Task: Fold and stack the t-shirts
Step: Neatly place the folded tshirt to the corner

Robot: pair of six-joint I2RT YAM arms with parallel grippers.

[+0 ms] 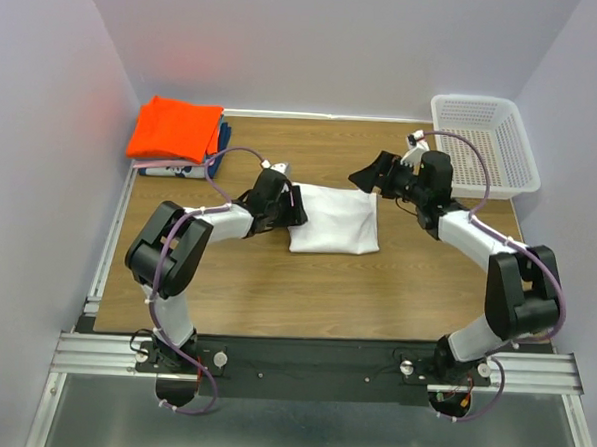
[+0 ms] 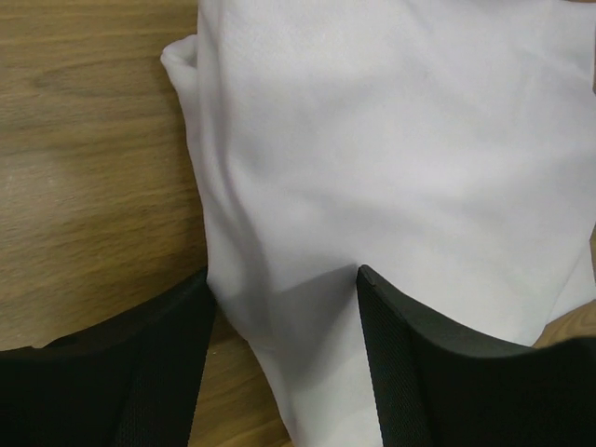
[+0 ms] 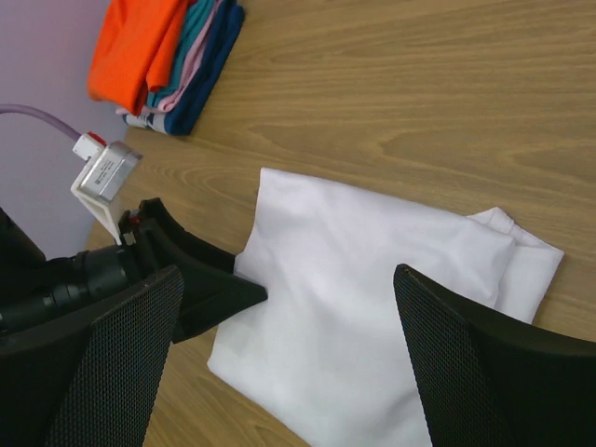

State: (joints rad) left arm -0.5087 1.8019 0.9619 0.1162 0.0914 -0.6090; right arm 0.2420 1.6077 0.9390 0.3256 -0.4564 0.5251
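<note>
Now L pincer (image 2: 284, 275), R pincer (image 3: 287, 275) both released at white shirt (image 1: 337, 218); orange stack (image 1: 178, 129), basket (image 1: 503, 144) well apart

Open counter (image 1: 275, 292) this side of the white shirt (image 1: 333, 225); stack (image 1: 178, 132) blocks the far-left corner, basket (image 1: 483, 143) the far-right.

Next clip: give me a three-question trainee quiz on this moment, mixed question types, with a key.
1. True or false: the white t-shirt lies folded on the table.
2. Which colour tops the stack in the far left corner? A) blue B) orange C) white
3. Fill in: the right gripper has its jaws ____.
Key: 1 true; 2 B; 3 open.
</note>
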